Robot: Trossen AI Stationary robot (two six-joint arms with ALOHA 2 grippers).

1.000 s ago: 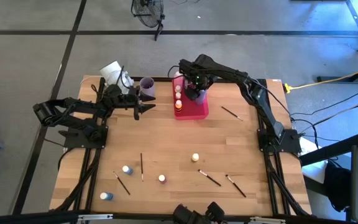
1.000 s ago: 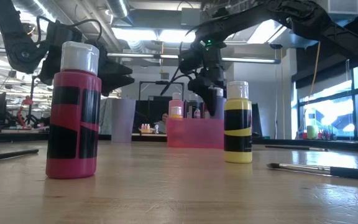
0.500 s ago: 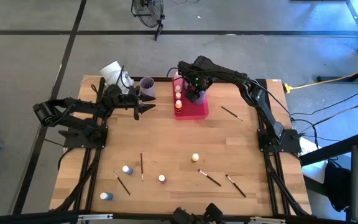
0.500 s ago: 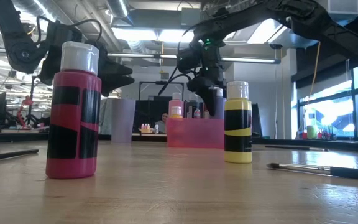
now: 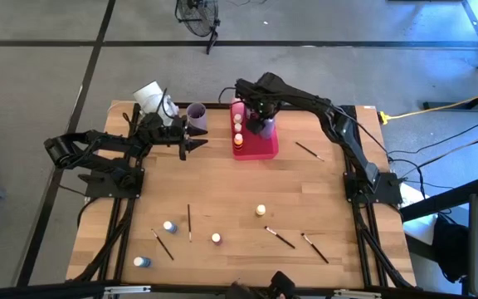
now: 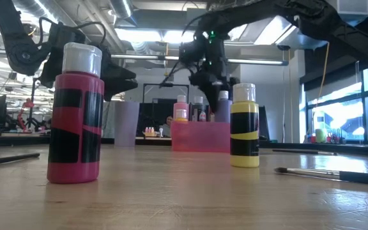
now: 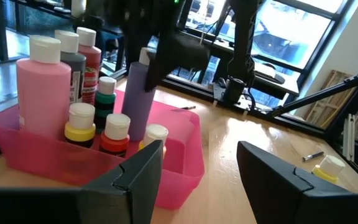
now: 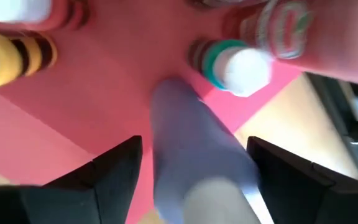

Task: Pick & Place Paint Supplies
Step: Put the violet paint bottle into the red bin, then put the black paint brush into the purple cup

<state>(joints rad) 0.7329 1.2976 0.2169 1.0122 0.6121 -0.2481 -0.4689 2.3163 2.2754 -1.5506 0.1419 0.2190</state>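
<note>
- Nearest the low camera: a red bottle [image 6: 75, 115] with black bands and a white cap, upright on the table [image 5: 222, 191].
- A little farther off, a yellow bottle [image 6: 244, 126], also upright; beside it a paintbrush [image 6: 334, 174] flat on the wood.
- Across the front half of the table, seen from above: more loose brushes [image 5: 189, 223] and small bottles [image 5: 169, 226], well apart from one another.
- Toward the far edge: a pink tray [image 5: 264, 148] packed with upright bottles, among them a big pink bottle [image 7: 42, 87], a green-capped one [image 7: 107, 94] and small yellow and red ones.
- Over the tray, the right gripper [image 5: 260, 116], fingers spread wide to either side of a tall purple bottle [image 7: 140, 93]; bottle standing tilted in the tray, cap between the fingers; no clear grip on it.
- Left of the tray, a lilac cup [image 5: 196, 116].
- Beside the cup, the left gripper [image 5: 191, 141], raised off the table, aimed at the tray, fingers parted, empty.
</note>
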